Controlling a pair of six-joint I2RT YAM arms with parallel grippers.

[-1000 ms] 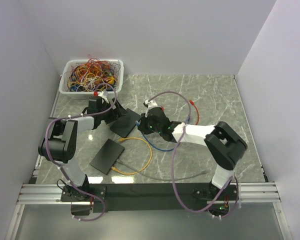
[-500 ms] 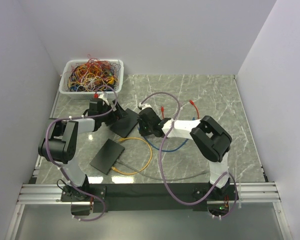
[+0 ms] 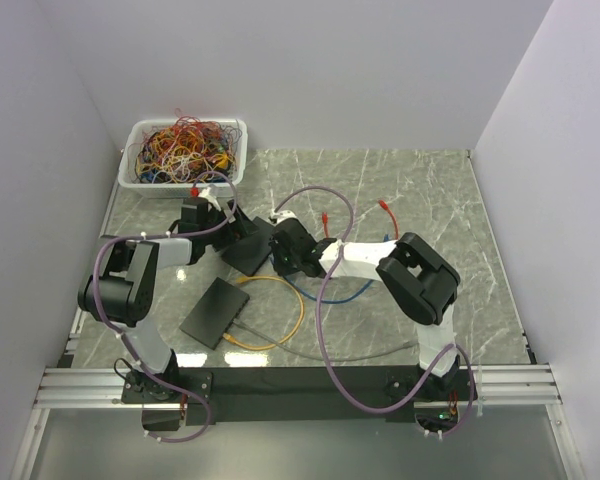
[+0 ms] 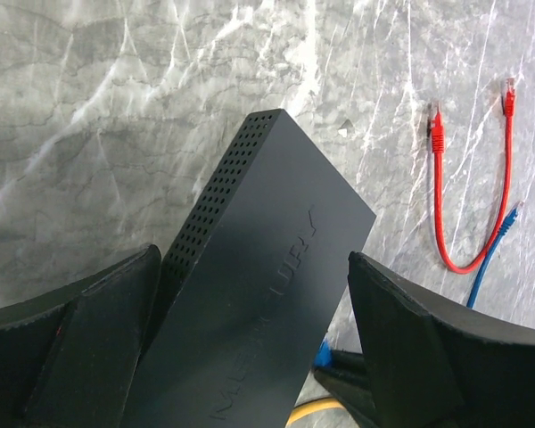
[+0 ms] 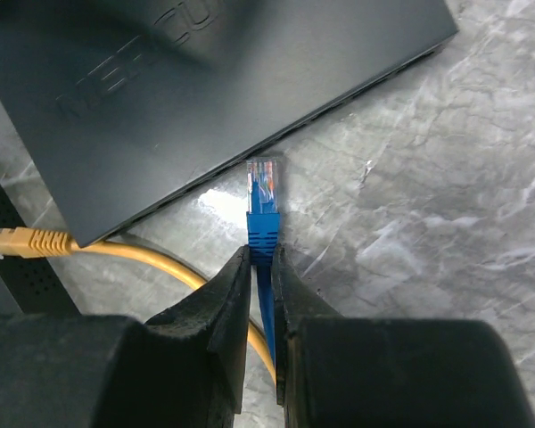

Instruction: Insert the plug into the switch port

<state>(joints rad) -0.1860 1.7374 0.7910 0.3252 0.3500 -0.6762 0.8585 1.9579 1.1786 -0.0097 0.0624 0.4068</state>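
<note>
**Entry: blue plug held just short of the switch's port face**

Surroundings. Marble-patterned table (image 3: 430,190), walled on three sides. At the far left corner was a white bin (image 3: 185,150) heaped with tangled cables. A second switch (image 3: 215,312) lay flat nearer the arm bases, with a yellow cable (image 3: 280,325) looping out from it across the table. One red cable, bent into a U, lay on the far side, beside the blue cable. A grey cable (image 3: 380,352) lay near the front edge.

In the way. The yellow cable (image 5: 134,254) passed under the right fingers, close beside the blue one. Its yellow plug (image 5: 22,239) lay loose at the switch's front edge, left of the blue plug.

Task items. The switch (image 4: 267,294) – a dark box with a vented side – sat mid-table. The blue plug (image 5: 263,192) pointed at its port face, tip just short of it and not inserted.

Left arm. It reached forward and inward. The left gripper (image 4: 254,260) had its jaws spread wide, one at each long side of the switch, not gripping it.

Right arm. It was folded back at the elbow, with the forearm stretched leftward to the switch. The right gripper (image 5: 260,263) had its jaws pressed nearly together, pinching the blue cable (image 5: 266,303) just behind the plug's boot.
</note>
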